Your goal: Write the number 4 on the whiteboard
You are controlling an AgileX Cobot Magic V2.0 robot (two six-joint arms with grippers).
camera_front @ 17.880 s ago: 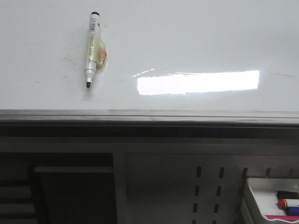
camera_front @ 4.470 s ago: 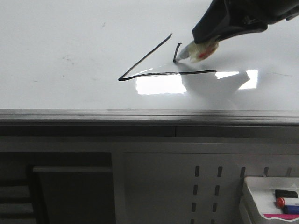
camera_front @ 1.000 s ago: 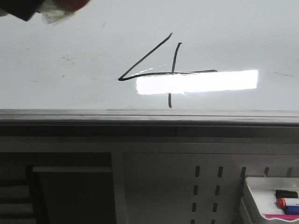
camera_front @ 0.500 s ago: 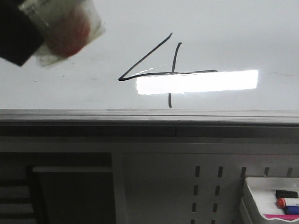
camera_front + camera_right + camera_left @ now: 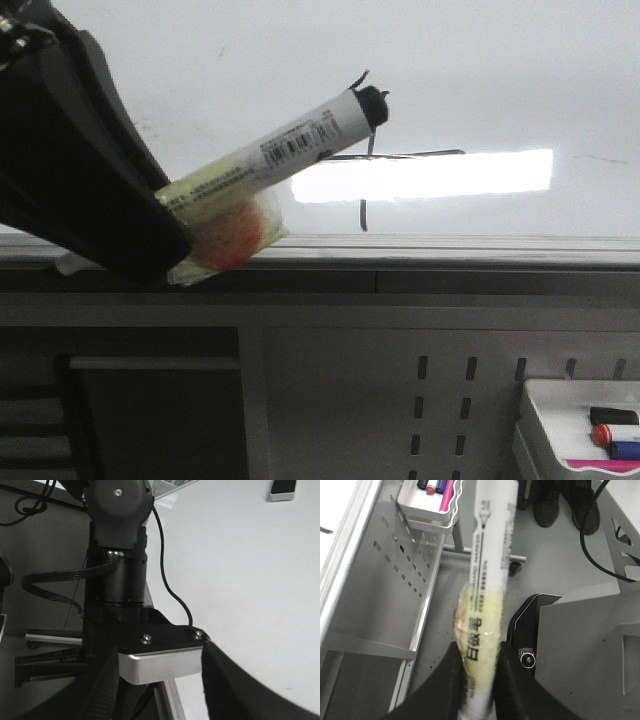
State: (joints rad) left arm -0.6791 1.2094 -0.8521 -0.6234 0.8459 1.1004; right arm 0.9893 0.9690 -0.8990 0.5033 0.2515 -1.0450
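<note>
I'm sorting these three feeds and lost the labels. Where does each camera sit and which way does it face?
Front view: faces forward over the whiteboard with the number 4; left gripper holds the marker.
Left wrist view: looks along the marker past its black fingers at floor and pen tray.
Right wrist view: whiteboard, the gripper's own fingers, a robot arm.
Front and left wrist share the marker.

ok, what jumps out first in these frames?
The marker, clamped in the left gripper, juts across the front view, hiding much of the number 4. Behind it, a bright rectangular glare sits on the whiteboard.
</note>
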